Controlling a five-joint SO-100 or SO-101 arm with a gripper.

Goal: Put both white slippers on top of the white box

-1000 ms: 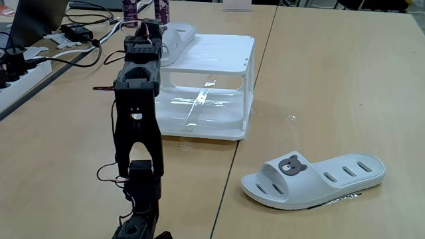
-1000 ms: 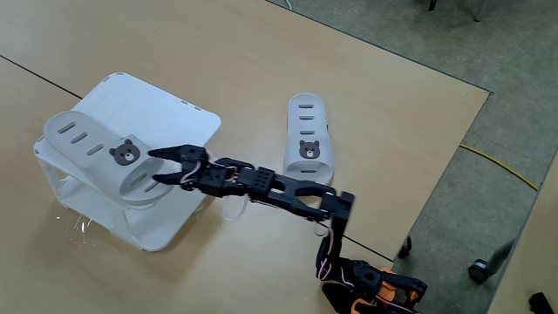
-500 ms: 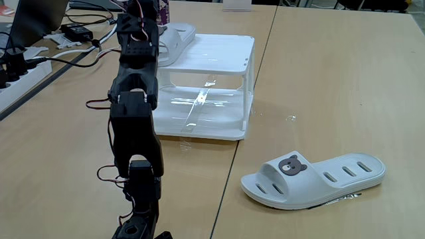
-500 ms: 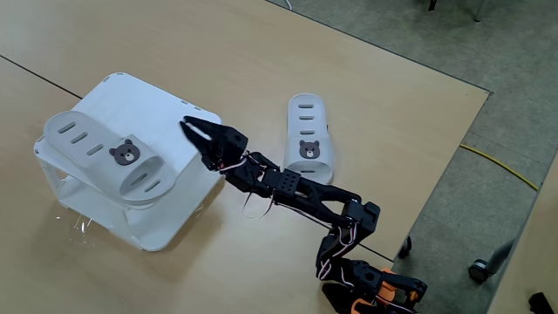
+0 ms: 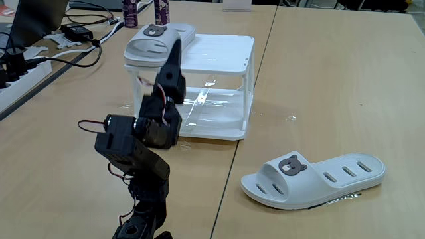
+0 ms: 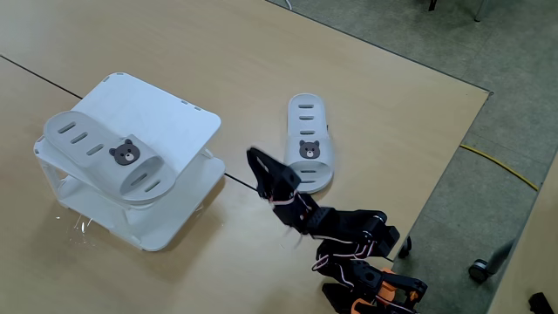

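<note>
One white slipper point(image 5: 154, 41) point(image 6: 105, 153) with a bear badge lies on the left side of the white box's top point(image 5: 219, 50) point(image 6: 166, 113), its toe hanging over the edge. The other white slipper point(image 5: 315, 178) point(image 6: 307, 148) lies flat on the table, apart from the box. My black arm is folded low over its base. In the fixed view from above the gripper point(image 5: 176, 45) point(image 6: 254, 157) points up between the box and the table slipper, touching neither. Its jaws look shut with nothing between them.
Cables, a power strip point(image 5: 20, 66) and a laptop point(image 5: 36, 16) crowd the table's far left in a fixed view, with two bottles point(image 5: 131, 10) behind the box. The table edge point(image 6: 453, 157) runs close beside the slipper on the table, with floor beyond it.
The arm has drawn back from the slipper on the box and folded down toward its base. The jaws, open one second ago, now look shut. Neither slipper has moved.
</note>
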